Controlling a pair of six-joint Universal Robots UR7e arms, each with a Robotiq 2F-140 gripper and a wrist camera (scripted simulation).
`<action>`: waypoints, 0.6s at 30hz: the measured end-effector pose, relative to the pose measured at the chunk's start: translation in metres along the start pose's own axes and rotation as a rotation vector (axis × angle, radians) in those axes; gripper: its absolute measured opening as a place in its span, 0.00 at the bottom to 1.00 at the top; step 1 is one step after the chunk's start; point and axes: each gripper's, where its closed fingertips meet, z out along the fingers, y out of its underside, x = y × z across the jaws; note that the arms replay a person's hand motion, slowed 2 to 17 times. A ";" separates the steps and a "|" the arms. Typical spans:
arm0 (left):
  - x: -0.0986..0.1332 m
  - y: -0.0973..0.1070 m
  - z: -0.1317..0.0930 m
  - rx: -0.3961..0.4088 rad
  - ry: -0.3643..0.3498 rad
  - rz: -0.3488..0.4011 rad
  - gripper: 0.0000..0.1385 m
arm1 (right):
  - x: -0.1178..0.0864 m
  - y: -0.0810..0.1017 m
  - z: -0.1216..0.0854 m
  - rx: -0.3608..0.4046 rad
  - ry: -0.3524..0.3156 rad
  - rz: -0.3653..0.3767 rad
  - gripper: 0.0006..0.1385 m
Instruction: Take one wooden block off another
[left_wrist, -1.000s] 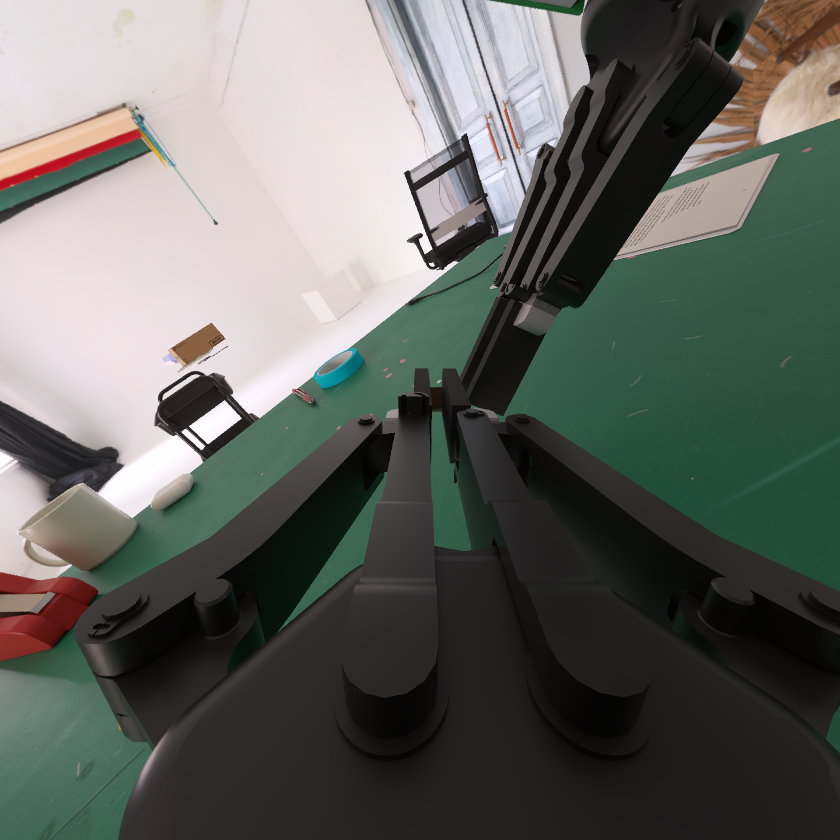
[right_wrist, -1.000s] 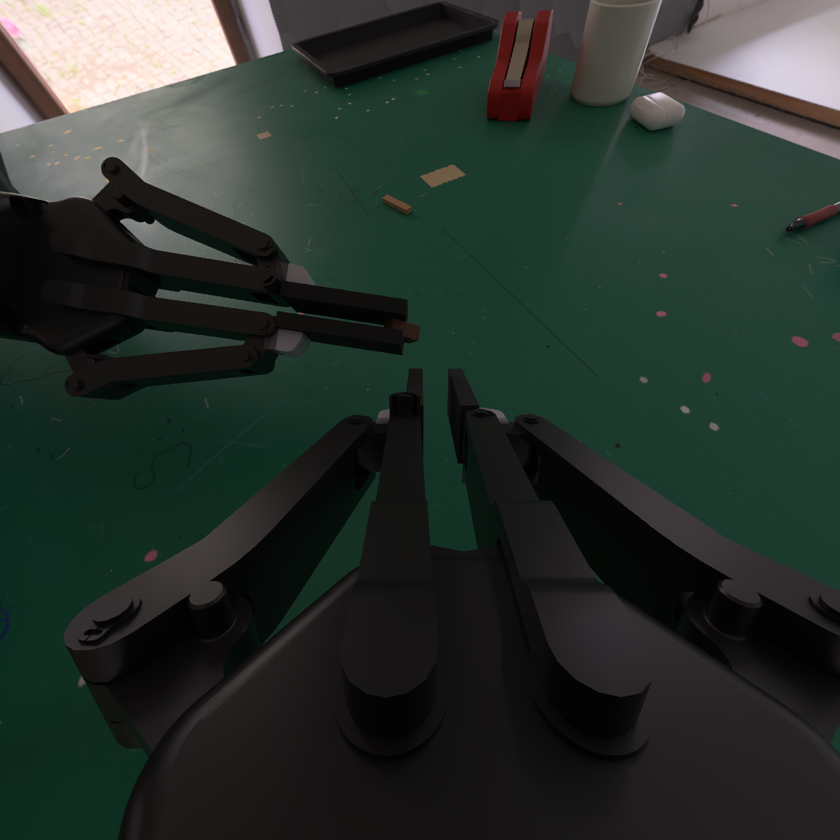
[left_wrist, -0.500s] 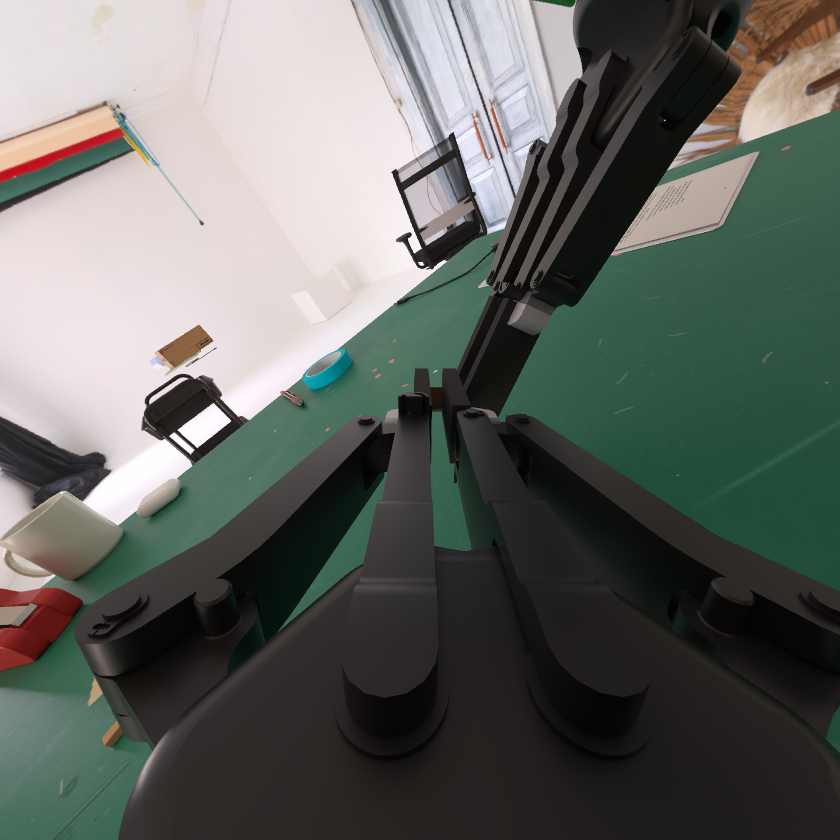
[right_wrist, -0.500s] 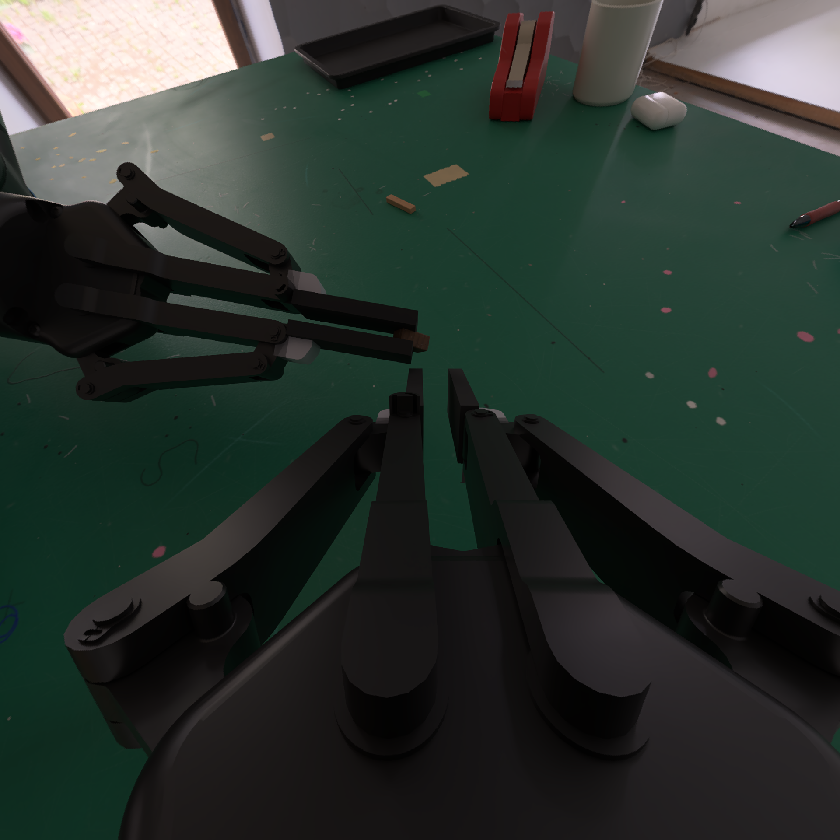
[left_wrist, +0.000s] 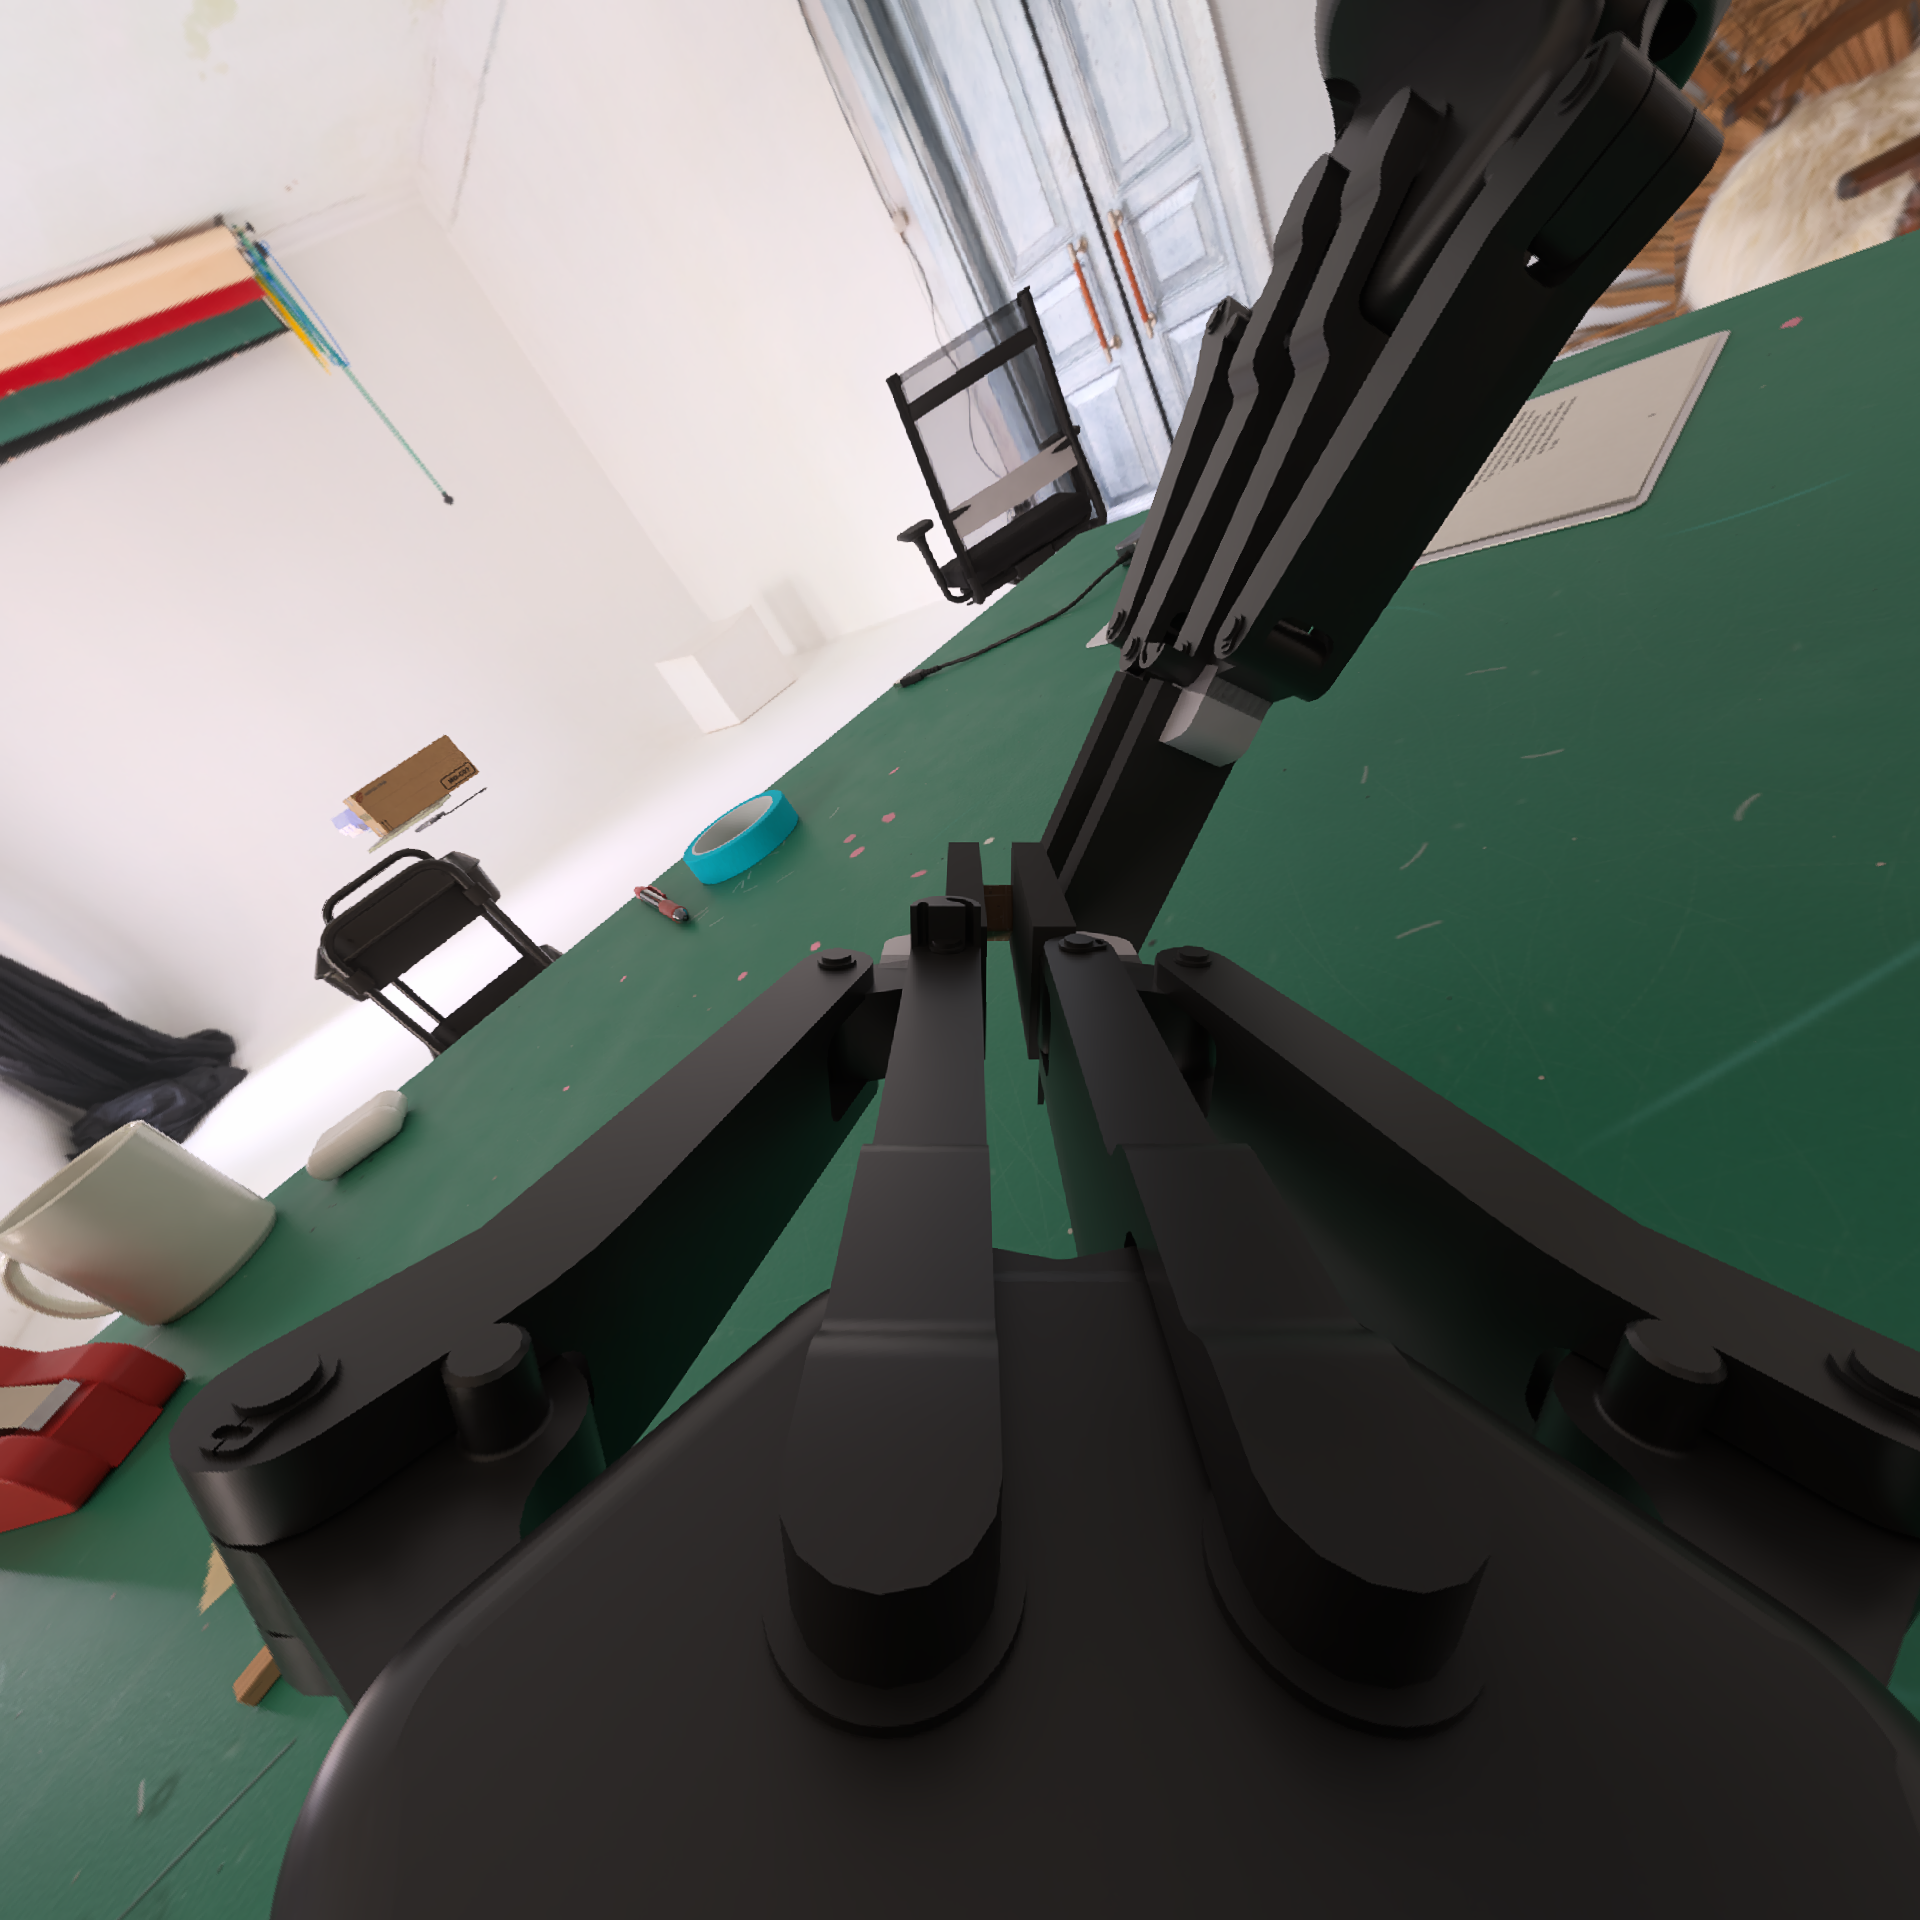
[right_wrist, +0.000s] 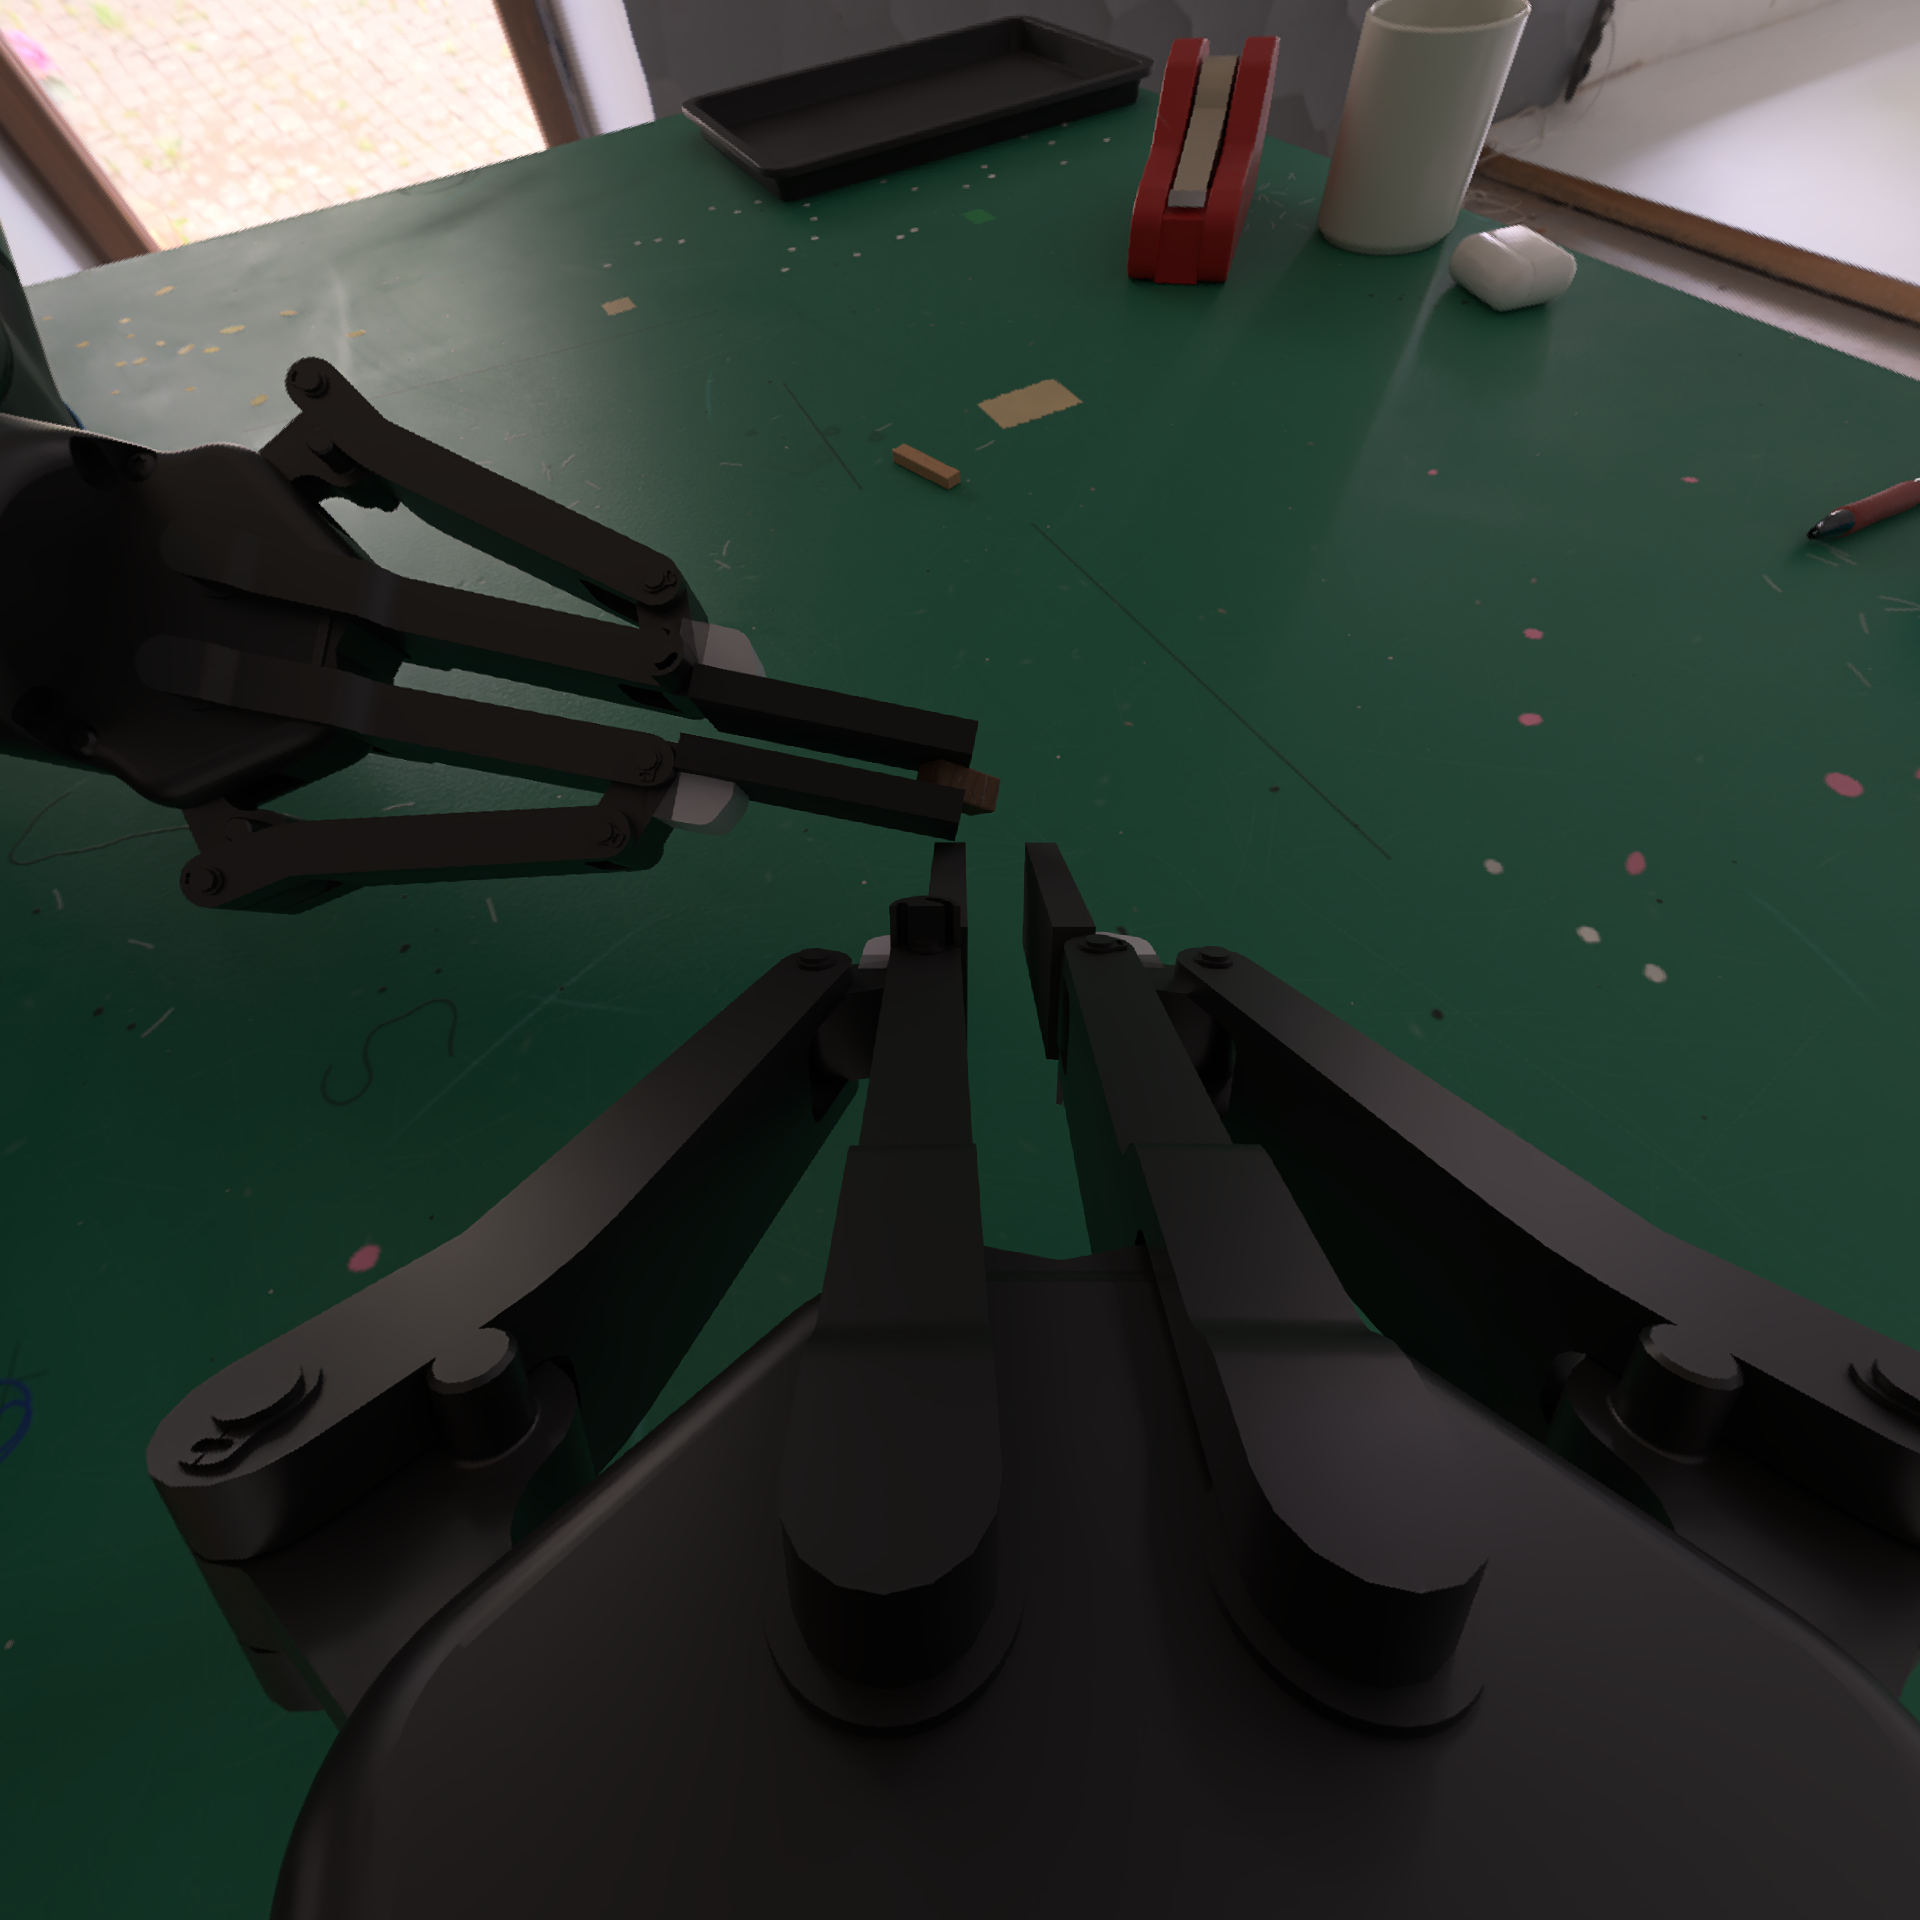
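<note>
Your left tool (right_wrist: 951, 795) is clamped on a small wooden block (right_wrist: 966, 788), held up off the green worktop (right_wrist: 1351, 644) mid-worktop. Right tool (right_wrist: 995, 883) sits nearly closed, empty. Second block (right_wrist: 926, 465) lies toward the far edge.

Probably a workshop or studio: scuffed green table (right_wrist: 1351, 623), tape roll (left_wrist: 740, 836), office chair (left_wrist: 992, 457), black cart (left_wrist: 416, 935).

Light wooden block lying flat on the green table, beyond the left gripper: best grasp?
Grip the light wooden block across its narrow width, on the two long sides, coming from above. It lies flat and low on the green table, so only a top-down pinch seems workable.
</note>
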 end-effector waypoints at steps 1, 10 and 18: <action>0.000 0.000 0.000 -0.002 0.000 0.000 0.06 | 0.000 0.000 0.000 0.000 0.001 -0.001 0.11; 0.000 0.001 0.000 -0.010 -0.002 0.003 0.06 | 0.000 0.000 0.000 0.002 0.010 -0.005 0.11; 0.000 0.002 0.000 -0.013 -0.004 0.006 0.06 | 0.001 0.001 0.000 0.004 0.012 -0.002 0.11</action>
